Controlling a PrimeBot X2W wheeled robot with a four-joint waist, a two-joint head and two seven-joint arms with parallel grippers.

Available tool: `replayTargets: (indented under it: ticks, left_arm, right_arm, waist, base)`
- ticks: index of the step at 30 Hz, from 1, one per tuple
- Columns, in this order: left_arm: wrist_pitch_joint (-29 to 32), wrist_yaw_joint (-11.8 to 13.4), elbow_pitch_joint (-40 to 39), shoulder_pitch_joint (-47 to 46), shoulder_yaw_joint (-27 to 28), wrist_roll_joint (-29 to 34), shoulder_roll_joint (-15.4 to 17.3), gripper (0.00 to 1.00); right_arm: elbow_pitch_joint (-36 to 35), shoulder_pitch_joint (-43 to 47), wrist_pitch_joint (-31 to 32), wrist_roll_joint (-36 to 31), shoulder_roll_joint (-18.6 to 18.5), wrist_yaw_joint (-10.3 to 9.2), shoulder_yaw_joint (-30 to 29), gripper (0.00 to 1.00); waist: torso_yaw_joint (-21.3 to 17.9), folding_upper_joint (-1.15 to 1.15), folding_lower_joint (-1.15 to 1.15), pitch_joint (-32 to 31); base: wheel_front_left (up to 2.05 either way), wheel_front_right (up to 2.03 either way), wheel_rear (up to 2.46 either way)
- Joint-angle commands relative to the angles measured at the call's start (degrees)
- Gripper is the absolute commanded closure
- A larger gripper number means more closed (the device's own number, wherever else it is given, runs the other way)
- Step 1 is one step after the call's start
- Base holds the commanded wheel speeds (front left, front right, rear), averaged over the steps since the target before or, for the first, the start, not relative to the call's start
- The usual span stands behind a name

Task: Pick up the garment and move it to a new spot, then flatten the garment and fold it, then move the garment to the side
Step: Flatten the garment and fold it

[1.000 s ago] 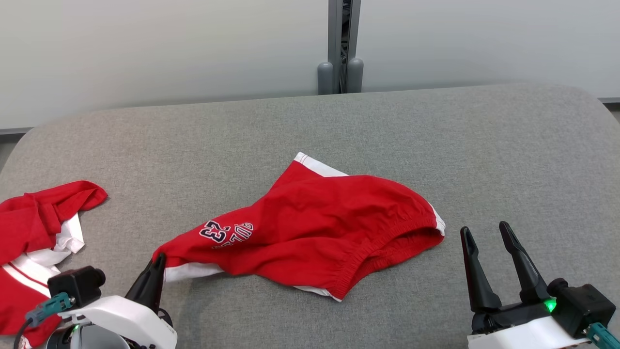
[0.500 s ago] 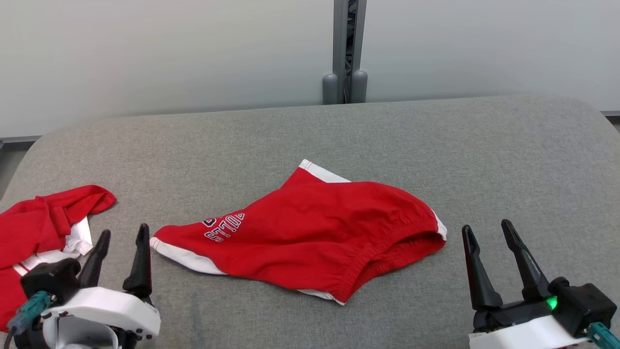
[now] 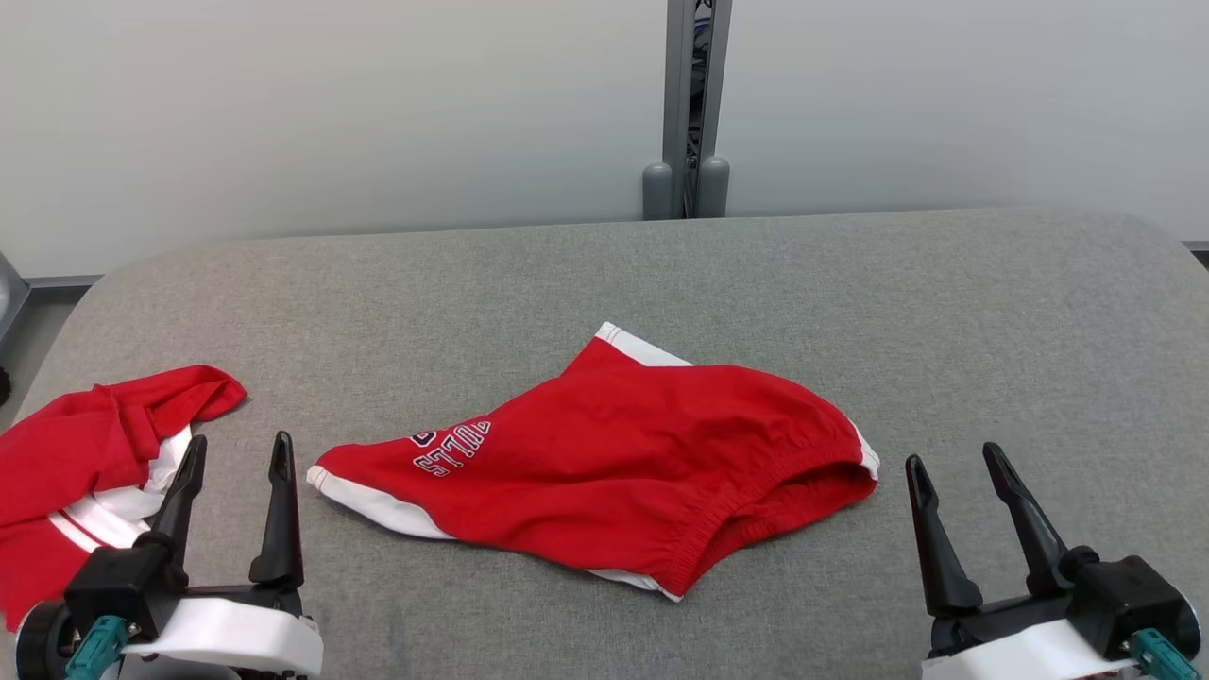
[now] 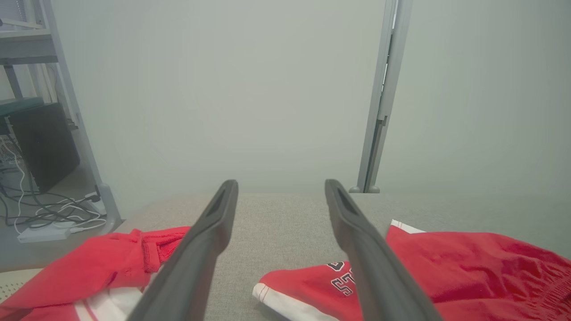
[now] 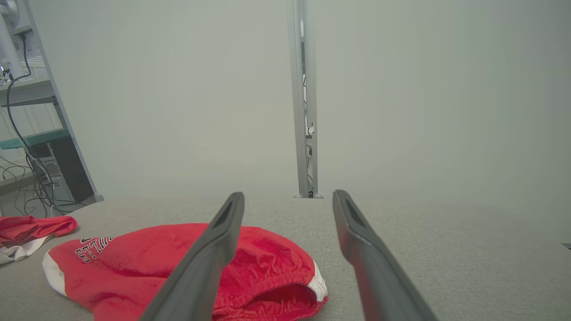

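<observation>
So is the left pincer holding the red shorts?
No, the left pincer is open and empty, just beside the red shorts, not touching them.

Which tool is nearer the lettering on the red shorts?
Left. The left tool sits just left of the lettering; the right tool is beyond the waistband end.

Plain pale grey wall panels meet at a vertical grey metal post behind the grey fabric-covered tabletop. Left, a metal shelving rack stands over white cables on the floor.
</observation>
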Motion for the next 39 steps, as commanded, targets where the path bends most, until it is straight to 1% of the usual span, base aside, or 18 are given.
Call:
replayTargets:
  ticks: [1, 8, 20, 30, 39]
  left_arm:
    - [-0.68, 0.15, 0.23, 0.44, -0.08, 1.20, 0.26, 0.00]
    - [-1.88, -1.99, 2.26, 2.43, 0.22, 2.33, -1.07, 0.00]
    - [-2.02, -7.10, 6.51, 2.43, 3.45, 3.49, -3.54, 0.00]
    - [-1.97, -8.50, 8.82, 1.84, 5.09, 4.96, -5.22, 0.00]
    - [-1.96, -9.36, 10.31, 1.44, 5.47, 5.38, -5.89, 0.00]
  right_arm:
    - [0.35, 0.77, -0.34, -0.20, -0.20, 0.14, -0.16, 0.00]
    - [2.08, 2.76, -0.34, -0.16, 0.53, 0.14, 0.57, 0.00]
    - [3.25, 4.66, -0.32, -0.55, 1.24, 0.14, 0.43, 0.00]
    - [3.50, 4.53, -0.32, -0.15, 1.34, 0.14, 0.18, 0.00]
    - [3.75, 4.08, -0.23, -0.51, 1.38, 0.14, 1.38, 0.00]
  waist:
    - [0.08, 0.00, 0.00, -0.26]
    - [0.52, 0.00, 0.00, -1.60]
    - [0.62, 0.00, 0.00, -3.01]
    - [0.95, 0.00, 0.00, -3.23]
    - [1.33, 0.00, 0.00, -3.02]
  base:
    - [0.00, 0.00, 0.00]
    - [0.00, 0.00, 0.00]
    - [0.00, 0.00, 0.00]
    - [0.00, 0.00, 0.00]
    - [0.00, 0.00, 0.00]
